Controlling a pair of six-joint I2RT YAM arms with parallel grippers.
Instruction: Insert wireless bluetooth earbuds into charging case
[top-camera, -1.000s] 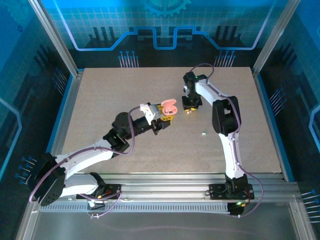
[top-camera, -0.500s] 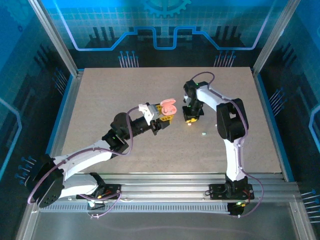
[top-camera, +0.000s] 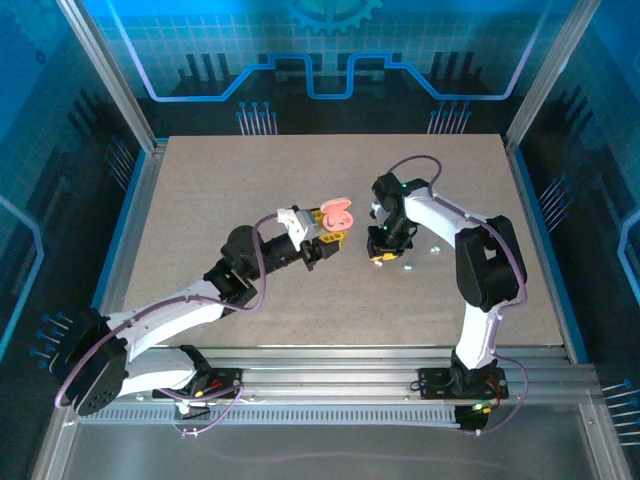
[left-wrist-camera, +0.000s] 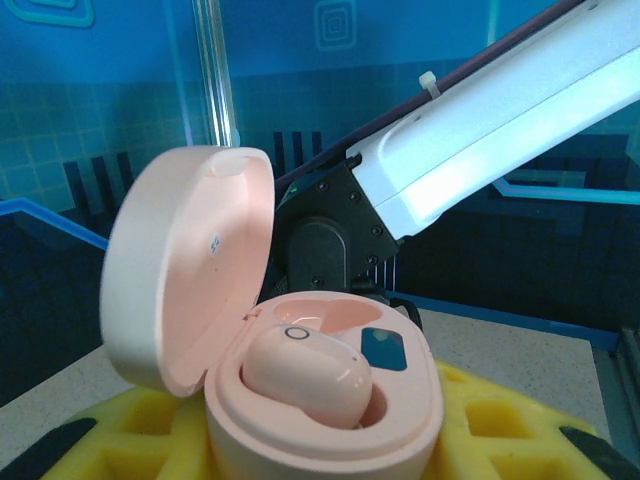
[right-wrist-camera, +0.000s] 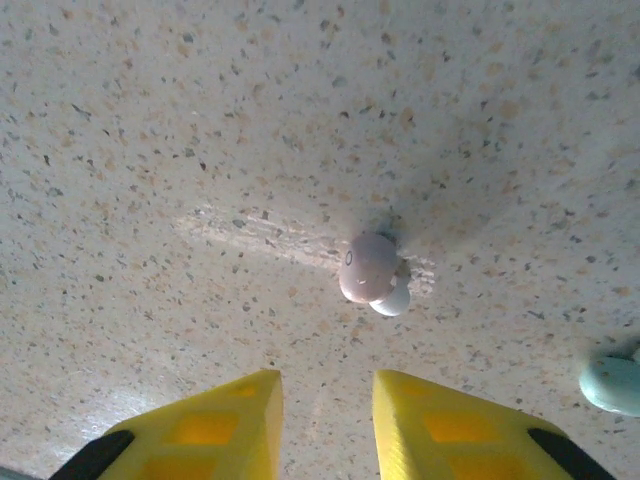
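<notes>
My left gripper (top-camera: 327, 236) is shut on the base of a pink charging case (top-camera: 339, 211) and holds it above the table with its lid open. In the left wrist view the case (left-wrist-camera: 400, 425) sits between the yellow fingers (left-wrist-camera: 510, 435). One pinkish earbud (left-wrist-camera: 305, 375) lies in its front socket, and the socket behind it is empty. My right gripper (top-camera: 380, 252) hangs just right of the case, jaws open and empty. A pinkish earbud (right-wrist-camera: 368, 266) with a pale tip lies on the table ahead of the right gripper (right-wrist-camera: 327, 415).
A pale blue nub (right-wrist-camera: 612, 385) lies at the right edge of the right wrist view. Two tiny pale nubs (top-camera: 408, 267) (top-camera: 436, 250) lie on the table (top-camera: 250, 180) by the right arm. Metal rails and blue walls frame the table.
The right gripper has moved from the back toward the near side and up over the table. Its jaws narrowed, then widened. The left gripper has kept the case still.
</notes>
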